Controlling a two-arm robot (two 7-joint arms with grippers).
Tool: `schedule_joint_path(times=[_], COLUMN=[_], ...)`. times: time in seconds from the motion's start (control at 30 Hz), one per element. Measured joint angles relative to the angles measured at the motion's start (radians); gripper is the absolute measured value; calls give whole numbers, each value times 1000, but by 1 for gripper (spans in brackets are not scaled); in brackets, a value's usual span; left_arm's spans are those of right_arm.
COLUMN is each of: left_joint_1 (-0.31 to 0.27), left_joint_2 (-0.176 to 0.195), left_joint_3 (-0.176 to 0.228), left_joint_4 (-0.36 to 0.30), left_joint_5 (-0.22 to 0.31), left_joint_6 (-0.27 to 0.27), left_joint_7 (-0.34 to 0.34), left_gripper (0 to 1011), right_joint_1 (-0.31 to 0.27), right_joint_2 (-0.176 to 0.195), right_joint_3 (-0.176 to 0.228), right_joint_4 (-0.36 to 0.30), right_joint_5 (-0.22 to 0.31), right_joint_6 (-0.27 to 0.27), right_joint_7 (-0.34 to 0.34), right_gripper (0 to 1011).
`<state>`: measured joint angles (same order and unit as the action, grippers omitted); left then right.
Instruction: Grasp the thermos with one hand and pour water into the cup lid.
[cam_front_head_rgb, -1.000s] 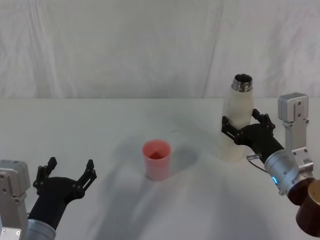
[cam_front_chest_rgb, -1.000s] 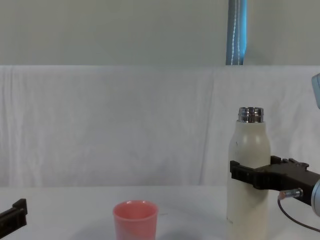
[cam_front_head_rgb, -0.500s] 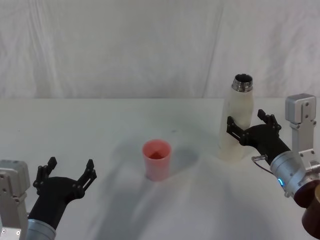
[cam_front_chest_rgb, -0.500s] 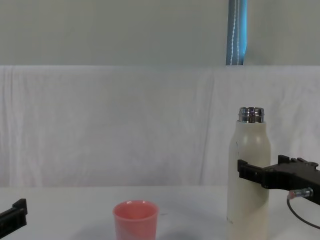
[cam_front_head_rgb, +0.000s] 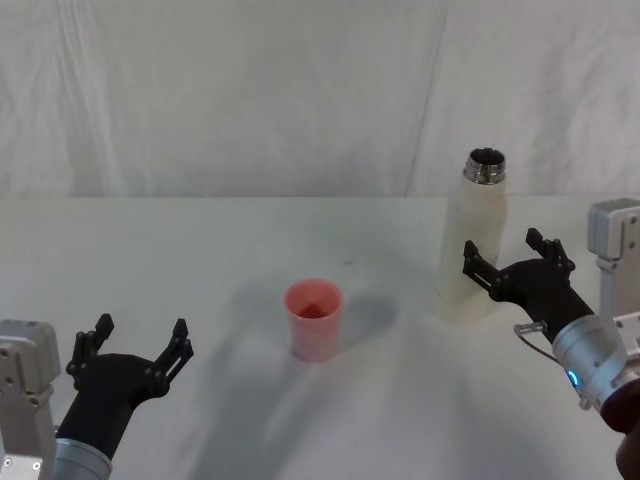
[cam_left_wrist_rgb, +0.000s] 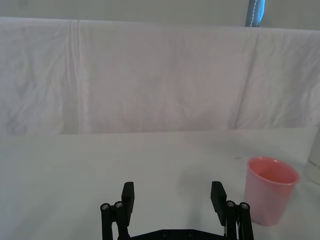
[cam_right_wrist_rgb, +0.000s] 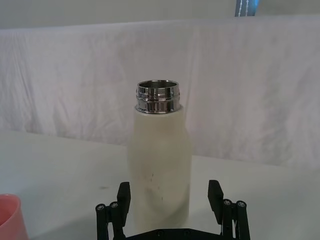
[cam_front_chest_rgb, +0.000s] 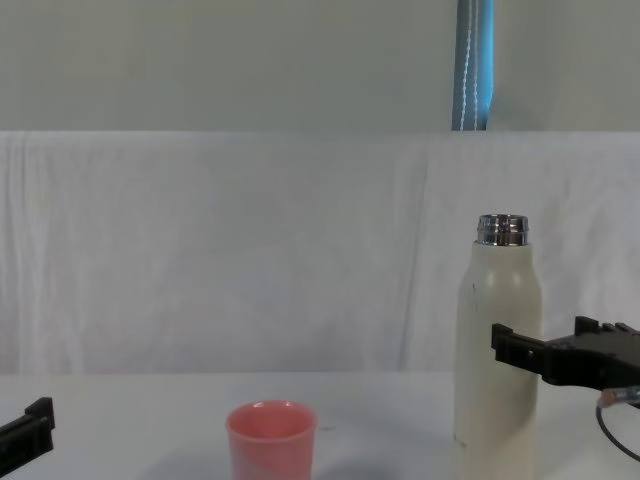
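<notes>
The cream-white thermos (cam_front_head_rgb: 472, 250) stands upright on the table at the right, its steel neck uncapped. My right gripper (cam_front_head_rgb: 503, 245) is open just in front of it, its fingers level with the lower body and not gripping it. In the right wrist view the thermos (cam_right_wrist_rgb: 159, 165) stands beyond the spread fingers of the right gripper (cam_right_wrist_rgb: 169, 189). The pink cup lid (cam_front_head_rgb: 314, 318) stands upright near the table's middle, well left of the thermos. My left gripper (cam_front_head_rgb: 142, 326) rests open at the near left, with the cup lid (cam_left_wrist_rgb: 271, 190) off to its side.
A white cloth covers the table (cam_front_head_rgb: 200, 250) and hangs as a backdrop behind it. A blue pole (cam_front_chest_rgb: 474, 65) rises behind the backdrop. Open tabletop lies between the cup lid (cam_front_chest_rgb: 271, 440) and the thermos (cam_front_chest_rgb: 498, 340).
My right gripper has drawn back toward the near right. The thermos stays standing in place. The left arm and the cup lid have not moved.
</notes>
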<state>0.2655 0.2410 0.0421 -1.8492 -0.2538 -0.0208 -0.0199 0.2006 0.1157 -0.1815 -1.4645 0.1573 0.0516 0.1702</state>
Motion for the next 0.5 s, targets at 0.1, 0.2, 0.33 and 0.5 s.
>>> schedule_joint_path(times=[0.1,0.2,0.33,0.5], left_joint_1=[0,0,0,0], left_joint_2=[0,0,0,0], left_joint_3=[0,0,0,0], left_joint_4=[0,0,0,0], left_joint_5=[0,0,0,0], left_joint_6=[0,0,0,0], left_joint_7=[0,0,0,0], left_gripper=[1001,1001,1001,1001], right_joint_1=[-20,-38,-66,-96], right_joint_2=[0,-2,-6,-7], right_joint_3=[7,15,20,20], right_joint_4=[-18,-35,-59,-82], right_joint_5=[9,18,24,25], right_joint_6=[-6,-15,-27,-40], right_joint_7=[-2,-8,-16,-23], right_gripper=[1001,1001,1001,1001])
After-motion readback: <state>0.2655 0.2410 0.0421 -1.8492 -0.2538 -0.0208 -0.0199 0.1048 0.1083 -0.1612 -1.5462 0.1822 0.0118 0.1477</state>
